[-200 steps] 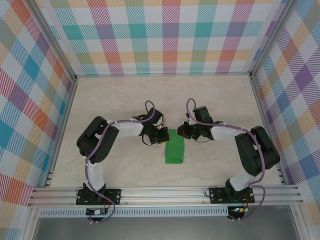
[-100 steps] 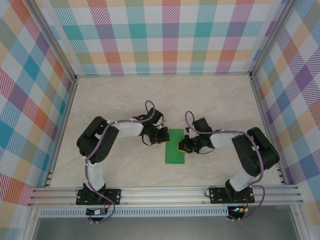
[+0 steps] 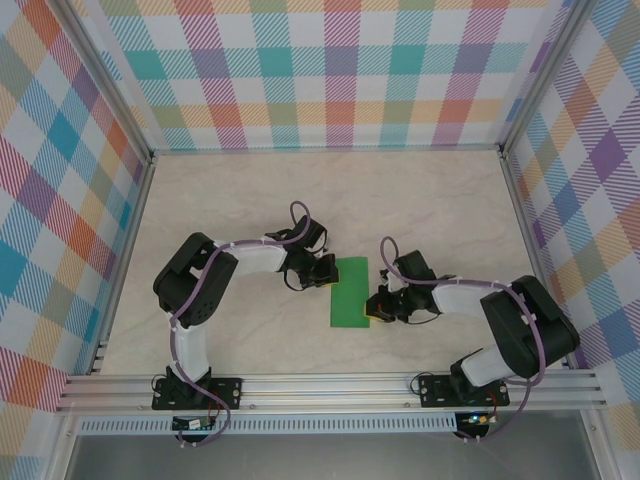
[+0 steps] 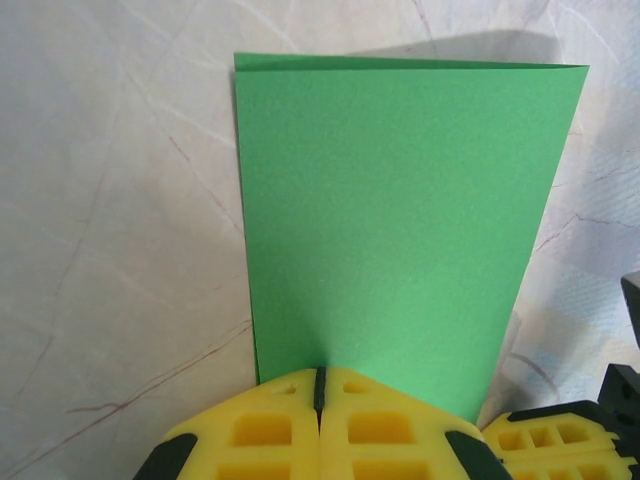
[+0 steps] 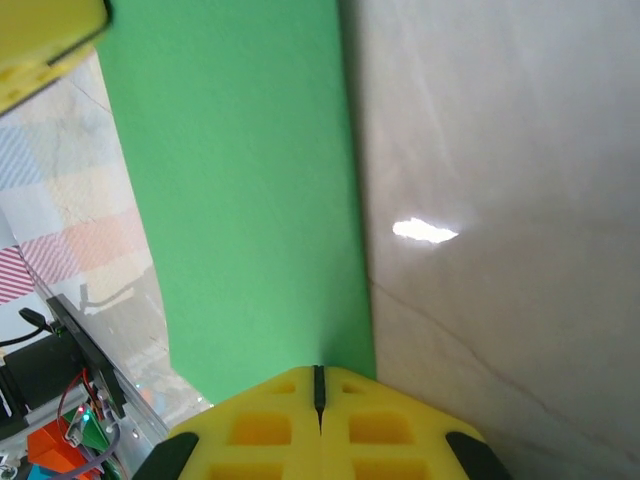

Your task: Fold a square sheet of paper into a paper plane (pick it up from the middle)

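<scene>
lying flat on the pale marbled surface (image 3: 220, 200), the sheet of paper (image 3: 349, 292) shows as a green rectangle standing lengthwise between the two arms, about midway across and nearer the arms' bases than the plaid back wall (image 3: 330, 70). in the left wrist view the sheet of paper (image 4: 400, 220) shows two thin layers, one over the other, along its far edge. the left jaws sit at the sheet's left long edge, toward its far corner. they are clenched, the yellow fingertips (image 4: 270, 430) meeting along a thin dark seam with their tips over the paper's edge. the right jaws sit at the opposite long edge, toward the near corner, and are clenched the same way, with the yellow fingertips (image 5: 260, 425) pressed together over the green edge of the sheet of paper (image 5: 240, 200). nothing shows between either pair of fingers. whether the tips bear down on the sheet i cannot tell.
</scene>
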`<state>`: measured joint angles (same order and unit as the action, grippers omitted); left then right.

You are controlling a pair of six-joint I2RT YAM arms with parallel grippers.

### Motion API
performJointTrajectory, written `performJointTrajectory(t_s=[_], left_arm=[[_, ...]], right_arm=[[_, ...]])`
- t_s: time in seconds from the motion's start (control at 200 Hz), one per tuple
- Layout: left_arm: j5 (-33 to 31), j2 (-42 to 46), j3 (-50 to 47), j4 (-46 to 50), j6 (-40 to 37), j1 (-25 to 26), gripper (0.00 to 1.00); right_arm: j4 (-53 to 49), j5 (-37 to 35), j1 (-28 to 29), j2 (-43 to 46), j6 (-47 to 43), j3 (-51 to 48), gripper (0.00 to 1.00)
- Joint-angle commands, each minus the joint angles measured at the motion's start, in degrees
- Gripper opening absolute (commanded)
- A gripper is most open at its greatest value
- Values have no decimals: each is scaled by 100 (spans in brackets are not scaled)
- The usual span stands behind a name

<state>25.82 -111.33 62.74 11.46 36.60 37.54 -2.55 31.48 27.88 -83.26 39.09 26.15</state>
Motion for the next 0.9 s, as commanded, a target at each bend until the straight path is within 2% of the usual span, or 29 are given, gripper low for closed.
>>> performJointTrajectory(t_s=[0.0, 0.2, 0.515, 0.68, 0.895], left_arm=[[-1390, -766, -518, 1250, -35, 17, 0], [-1395, -731, -425, 1270, -151, 17, 0], [-1492, -734, -223, 1351, -294, 15, 0], [-1562, -767, -184, 1370, -331, 17, 0], [-1689, -833, -106, 1446, -425, 17, 0]], right_arm=[[-806, -128, 69, 242, 87, -184, 0], [-706, -95, 67, 847, 206, 307, 0], [166, 104, 407, -416, 336, 917, 0], [161, 27, 474, -613, 348, 623, 0], [-236, -120, 482, -93, 345, -143, 0]])
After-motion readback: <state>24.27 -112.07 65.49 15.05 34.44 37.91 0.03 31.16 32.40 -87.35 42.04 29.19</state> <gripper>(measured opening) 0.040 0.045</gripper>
